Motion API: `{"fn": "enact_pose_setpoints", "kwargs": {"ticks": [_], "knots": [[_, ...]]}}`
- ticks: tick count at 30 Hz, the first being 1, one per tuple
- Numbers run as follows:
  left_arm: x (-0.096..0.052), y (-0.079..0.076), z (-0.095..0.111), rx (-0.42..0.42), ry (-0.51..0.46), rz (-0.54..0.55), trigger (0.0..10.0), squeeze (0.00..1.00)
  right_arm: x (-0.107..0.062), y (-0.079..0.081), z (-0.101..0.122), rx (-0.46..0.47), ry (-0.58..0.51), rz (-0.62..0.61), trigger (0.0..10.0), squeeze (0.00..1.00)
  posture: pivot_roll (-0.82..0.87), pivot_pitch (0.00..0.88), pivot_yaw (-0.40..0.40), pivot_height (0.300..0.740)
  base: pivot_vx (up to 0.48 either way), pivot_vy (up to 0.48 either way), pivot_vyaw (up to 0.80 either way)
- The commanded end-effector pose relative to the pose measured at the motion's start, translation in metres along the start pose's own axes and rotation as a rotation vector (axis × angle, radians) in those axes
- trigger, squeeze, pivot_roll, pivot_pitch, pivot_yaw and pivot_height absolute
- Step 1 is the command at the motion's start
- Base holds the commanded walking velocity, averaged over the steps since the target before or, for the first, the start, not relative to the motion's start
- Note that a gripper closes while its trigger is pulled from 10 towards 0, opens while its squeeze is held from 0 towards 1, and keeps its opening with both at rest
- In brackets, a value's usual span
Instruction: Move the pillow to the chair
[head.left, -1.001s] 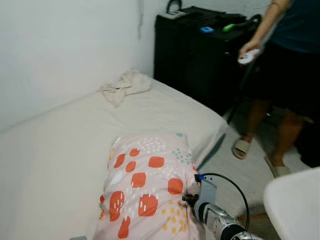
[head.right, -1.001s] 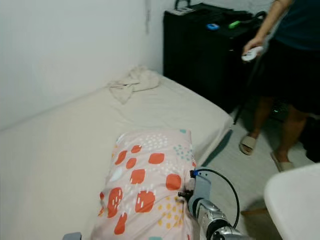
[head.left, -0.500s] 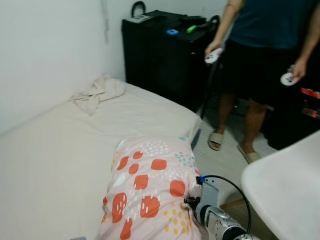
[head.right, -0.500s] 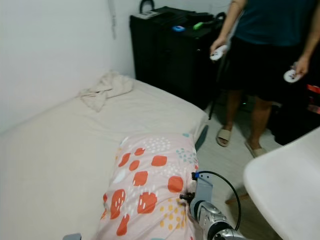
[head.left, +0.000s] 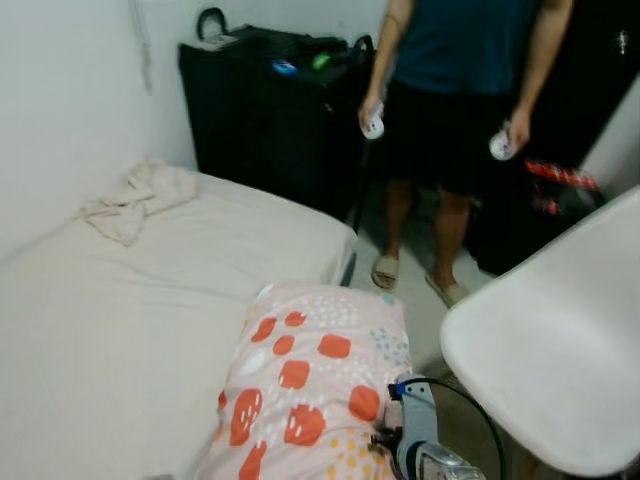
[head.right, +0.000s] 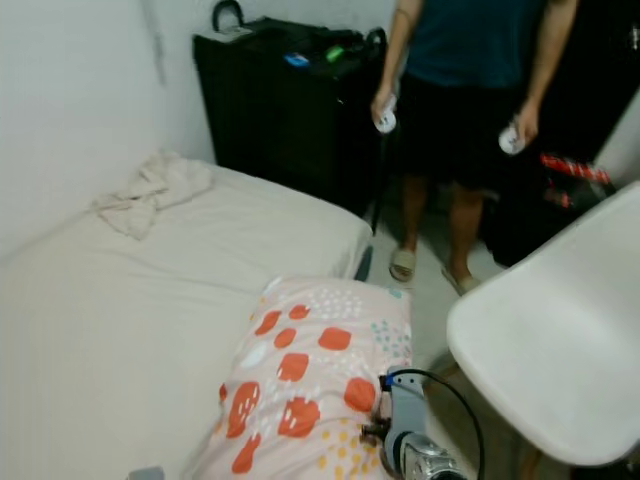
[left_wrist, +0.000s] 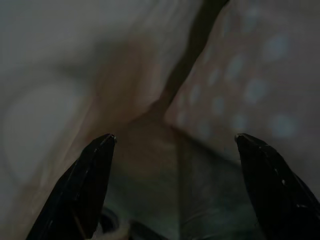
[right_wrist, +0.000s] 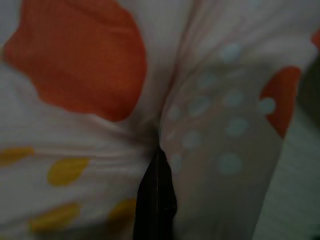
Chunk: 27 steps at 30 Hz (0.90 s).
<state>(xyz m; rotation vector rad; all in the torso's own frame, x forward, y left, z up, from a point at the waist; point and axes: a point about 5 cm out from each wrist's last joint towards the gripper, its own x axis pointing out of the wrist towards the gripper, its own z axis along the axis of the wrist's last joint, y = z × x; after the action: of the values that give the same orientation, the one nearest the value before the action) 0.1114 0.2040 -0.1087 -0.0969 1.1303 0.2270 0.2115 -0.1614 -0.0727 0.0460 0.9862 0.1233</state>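
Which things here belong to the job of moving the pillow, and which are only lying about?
For the job:
- pillow, pinched by the right gripper
- left gripper, jaws apart against the pillow
- white chair

Lying about:
- bed
- crumpled cloth
- black cabinet
- a person holding controllers

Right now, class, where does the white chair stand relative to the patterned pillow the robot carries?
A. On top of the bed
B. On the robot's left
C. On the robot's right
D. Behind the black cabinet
C: the white chair fills the right side, beside the pillow pinched in the right hand.
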Motion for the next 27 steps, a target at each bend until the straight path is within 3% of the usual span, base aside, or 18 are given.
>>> {"fn": "enact_pose_setpoints", "kwargs": {"ticks": [1,4,17,21,26,27], "knots": [[-0.001,-0.002,-0.005,-0.007,0.014,-0.003,10.0,0.00,-0.003,-0.004,-0.028,-0.078,0.120,-0.004,10.0,0.00,0.03,0.029,-0.051,0.740,0.000,0.000,-0.72],[-0.001,-0.002,-0.006,-0.013,0.015,-0.002,10.0,0.00,-0.006,-0.004,-0.044,-0.179,0.188,0.019,10.0,0.00,0.04,0.030,-0.061,0.740,0.000,0.000,-0.72],[-0.001,-0.002,-0.009,-0.028,0.021,0.001,10.0,0.00,-0.005,-0.001,-0.038,-0.174,0.159,0.042,10.0,0.00,0.05,0.026,-0.071,0.740,0.000,0.000,-0.72],[-0.001,-0.002,-0.010,-0.031,0.020,0.001,10.0,0.00,-0.001,0.006,-0.018,-0.073,0.072,0.067,10.0,0.00,0.06,0.029,-0.072,0.740,0.000,0.000,-0.72],[-0.002,-0.001,-0.011,-0.030,0.023,0.003,10.0,0.00,0.001,0.016,0.054,0.177,-0.191,0.160,10.0,0.00,0.05,0.026,-0.073,0.740,0.000,0.000,-0.72],[-0.002,-0.001,-0.011,-0.030,0.023,0.003,10.0,0.00,0.001,0.016,0.054,0.177,-0.191,0.160,10.0,0.00,0.05,0.026,-0.073,0.740,0.000,0.000,-0.72]]}}
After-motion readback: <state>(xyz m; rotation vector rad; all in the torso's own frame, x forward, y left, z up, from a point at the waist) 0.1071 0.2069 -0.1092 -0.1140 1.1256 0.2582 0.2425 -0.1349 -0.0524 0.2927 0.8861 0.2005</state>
